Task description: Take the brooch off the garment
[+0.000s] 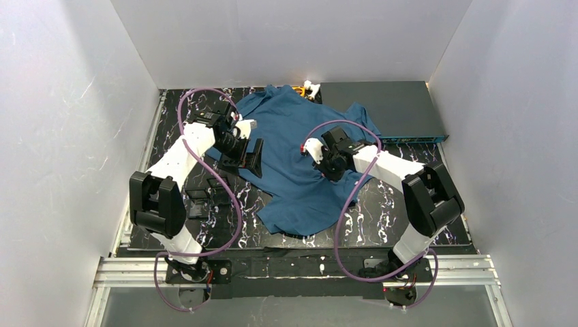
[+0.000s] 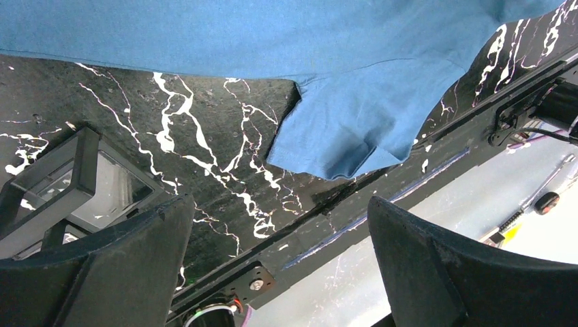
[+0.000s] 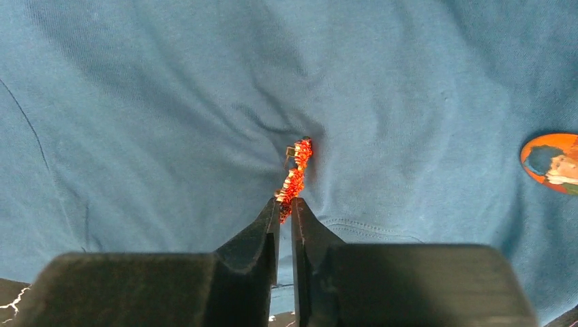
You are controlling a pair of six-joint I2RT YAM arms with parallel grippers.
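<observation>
The garment [image 1: 286, 136] is a teal-blue T-shirt spread over the black marbled table; a sleeve [image 2: 341, 129] of it shows in the left wrist view. The brooch [image 3: 294, 178] is a small sparkling red-orange strip standing up from a pucker in the cloth [image 3: 150, 122]. My right gripper [image 3: 285, 203] has its jaws nearly together, pinching the brooch's near end. From above, that gripper [image 1: 308, 150] sits over the shirt's middle. My left gripper [image 2: 279, 204] is open and holds nothing; it hangs at the shirt's left edge [image 1: 247, 155].
A round orange picture badge [image 3: 551, 162] sits on the shirt to the right of the brooch. A flat dark box [image 1: 382, 109] lies at the back right, a small orange-and-white object [image 1: 307, 88] beside it. A black framed part [image 2: 75, 184] lies on the table at left.
</observation>
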